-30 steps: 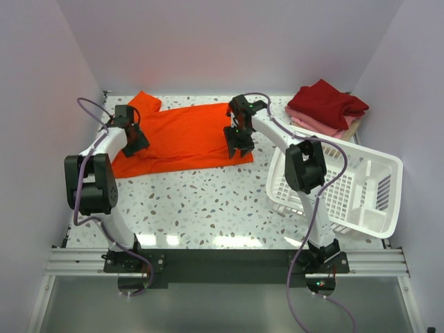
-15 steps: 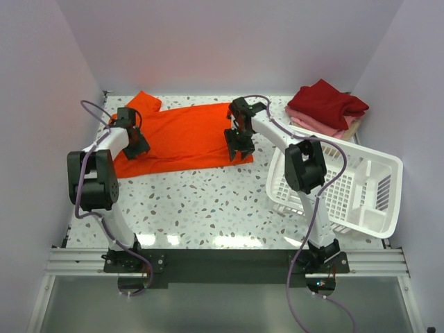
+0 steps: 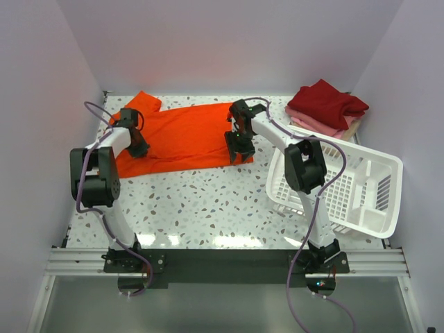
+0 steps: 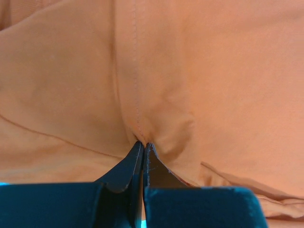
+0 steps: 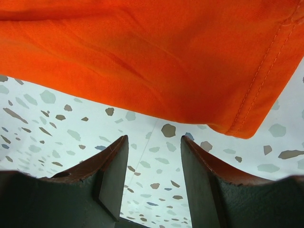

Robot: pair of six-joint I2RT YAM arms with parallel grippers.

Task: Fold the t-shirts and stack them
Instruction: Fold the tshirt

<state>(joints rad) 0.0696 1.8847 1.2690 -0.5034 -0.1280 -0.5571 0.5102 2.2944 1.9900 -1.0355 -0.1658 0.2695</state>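
At the left side of the orange-red t-shirt (image 3: 184, 135), you have the left gripper (image 4: 143, 145) tipped down onto the cloth, its arm rising from the base and bending inward at the elbow. Its jaws are pressed together on a small raised pucker of the orange fabric, right by a stitched seam. At the shirt's near right corner, you have the right gripper (image 5: 154, 142), its arm stretched forward and leaning left from the base. Its jaws are spread, with bare speckled table (image 3: 208, 201) between them and the shirt's stitched hem corner just beyond the fingertips; no cloth lies between them. Item, orange-red t-shirt: spread nearly flat on the table, long side running left to right, one sleeve jutting off at the far left, soft creases across the body, and cloth bunched at the left gripper. Items to the right of the shirt, well apart from it: a folded dark red t-shirt (image 3: 326, 100) on top of a pink one (image 3: 312, 123), with a beige one (image 3: 352, 130) beneath. Nearer than that stack, right of the orange shirt: a white lattice basket (image 3: 361, 187).
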